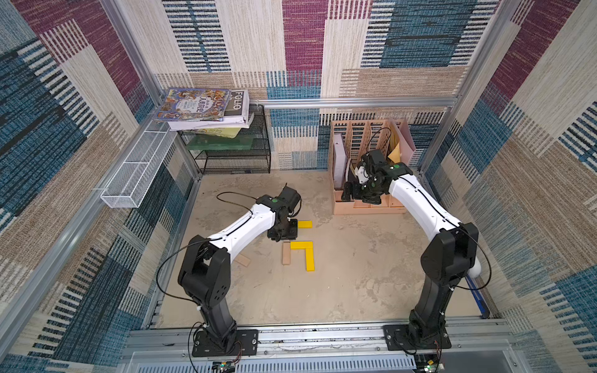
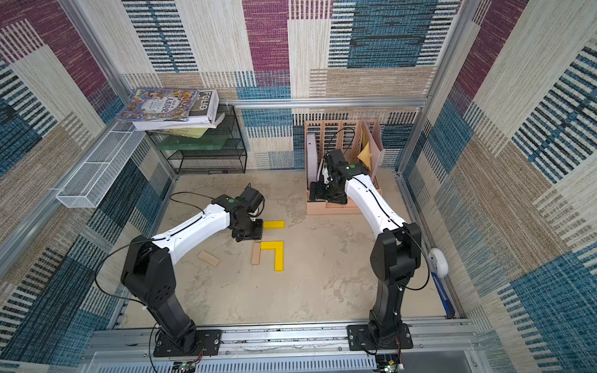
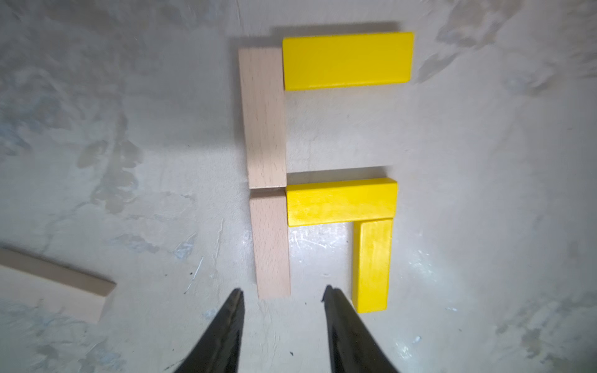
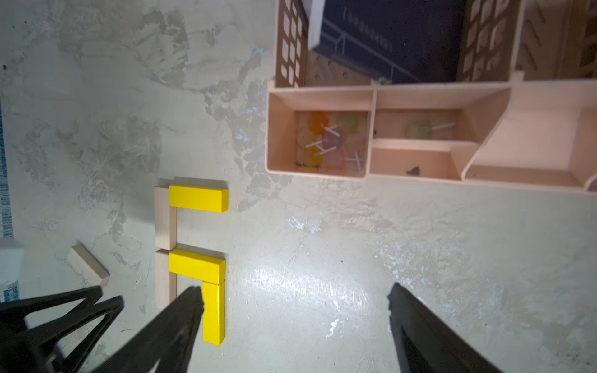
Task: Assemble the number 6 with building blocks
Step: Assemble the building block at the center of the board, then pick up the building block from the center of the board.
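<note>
**Part-built number 6 (image 1: 301,245) and the two tools.** The figure lies flat near the middle of the surface (image 1: 355,274). Five bars are joined. An upper wood bar (image 3: 262,116) and a lower wood bar (image 3: 271,245), set end to end, form the spine on the left arm's side. A top yellow bar (image 3: 347,61) and a middle yellow bar (image 3: 340,202) butt against the spine. An upright yellow bar (image 3: 371,264) runs from the middle bar's outer end toward the robot. A loose wood bar (image 2: 208,258) lies tilted, apart from the figure and beside the left arm (image 2: 193,226).

**Left tool (image 3: 283,291).** Its fingers (image 3: 232,323) stand apart by a narrow gap and grip nothing. In both top views the tool covers the upper wood bar, between the top yellow bar and the lower wood bar. In the left wrist view all five joined bars lie ahead of the fingertips, and the robot-side end of the lower wood bar is in line with the gap. The tool's height above the surface is about a hand's width.

**Right tool (image 4: 294,289).** Its fingers stand wide apart and empty. In both top views it hangs at the front of the organiser (image 1: 368,210), well apart from the figure.
</note>
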`<control>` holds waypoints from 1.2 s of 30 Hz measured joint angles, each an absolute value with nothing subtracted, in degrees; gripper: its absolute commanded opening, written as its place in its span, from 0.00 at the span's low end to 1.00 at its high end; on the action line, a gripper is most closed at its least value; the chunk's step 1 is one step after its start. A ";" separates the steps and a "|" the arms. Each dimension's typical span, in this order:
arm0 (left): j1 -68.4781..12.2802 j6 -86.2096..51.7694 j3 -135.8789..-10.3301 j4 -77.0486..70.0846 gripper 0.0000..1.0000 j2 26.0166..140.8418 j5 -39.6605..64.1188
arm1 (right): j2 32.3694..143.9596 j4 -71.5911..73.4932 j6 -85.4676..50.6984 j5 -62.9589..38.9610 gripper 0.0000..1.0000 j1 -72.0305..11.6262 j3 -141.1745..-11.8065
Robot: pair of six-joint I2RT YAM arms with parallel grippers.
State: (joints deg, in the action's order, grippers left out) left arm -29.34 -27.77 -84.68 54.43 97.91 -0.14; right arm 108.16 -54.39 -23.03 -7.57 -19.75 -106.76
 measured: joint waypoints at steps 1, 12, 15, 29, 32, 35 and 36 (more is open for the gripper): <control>-28.58 -27.53 -85.76 54.85 0.46 96.49 -0.36 | 108.92 -54.15 -22.37 -8.23 0.99 -19.79 -108.25; 0.71 -40.07 -68.23 48.51 0.58 69.08 -3.40 | 140.11 -54.35 -11.77 -19.73 0.96 -41.06 -146.91; 2.31 -41.85 -63.35 50.06 0.58 65.73 -3.40 | 145.40 -55.53 -10.61 -18.63 0.97 -48.05 -147.96; 3.38 -53.87 -54.02 60.27 0.77 51.07 -14.52 | 150.43 -51.05 -5.93 -12.27 0.99 -60.23 -145.25; 3.55 -55.46 -53.91 60.47 0.80 49.04 -16.40 | 151.44 -49.76 -5.61 -12.25 0.98 -62.30 -145.29; 3.66 -55.51 -54.63 60.71 0.81 49.32 -16.86 | 152.77 -48.34 -5.37 -11.66 0.99 -63.13 -146.12; 3.66 -55.48 -54.87 60.86 0.81 49.67 -16.91 | 153.34 -48.01 -5.34 -11.16 0.99 -63.35 -146.69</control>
